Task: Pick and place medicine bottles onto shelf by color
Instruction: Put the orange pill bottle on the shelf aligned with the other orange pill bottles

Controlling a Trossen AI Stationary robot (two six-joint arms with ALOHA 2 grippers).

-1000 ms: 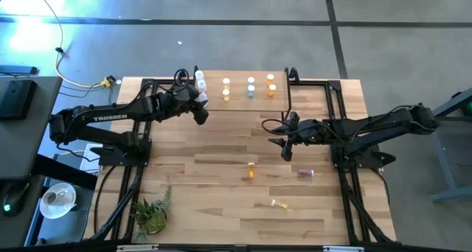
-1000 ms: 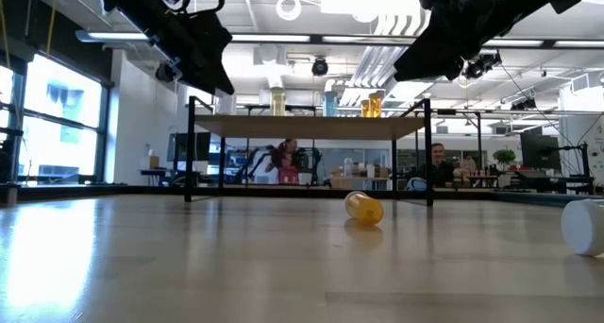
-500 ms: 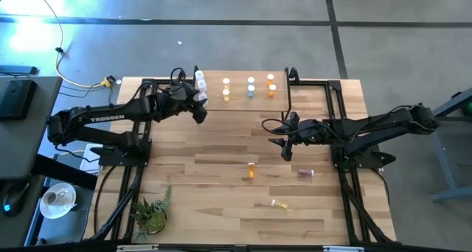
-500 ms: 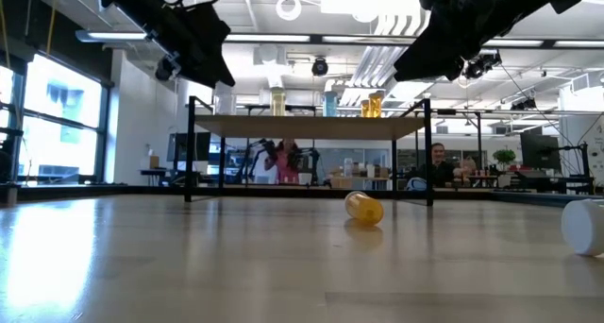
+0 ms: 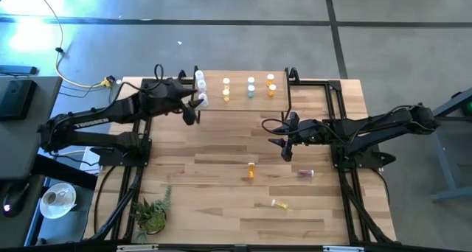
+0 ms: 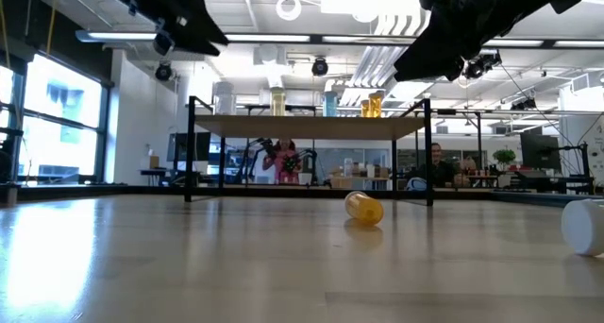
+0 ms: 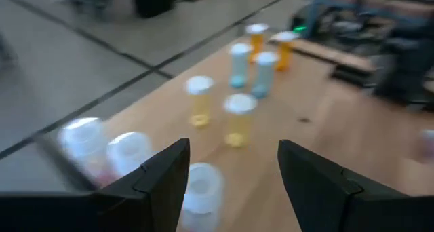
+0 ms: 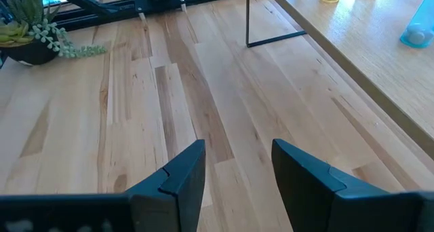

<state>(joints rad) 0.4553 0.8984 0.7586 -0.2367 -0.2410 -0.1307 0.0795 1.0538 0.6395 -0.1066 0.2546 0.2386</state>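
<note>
At the shelf's (image 5: pixel 240 97) left end, the left gripper (image 5: pixel 193 107) has pulled back, jaws spread, empty

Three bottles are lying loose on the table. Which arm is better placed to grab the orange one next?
Probably the right. The right gripper hangs open above the table just beside the orange bottle; the left gripper is up at the shelf's far end.

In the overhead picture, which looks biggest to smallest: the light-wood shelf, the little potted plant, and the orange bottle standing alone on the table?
1. The light-wood shelf on black legs, clearly largest.
2. The small green potted plant at the table's near left corner.
3. The lone orange, white-capped bottle, smallest by far.

The camera looks down at a slant, so nearness may skew this a little.
</note>
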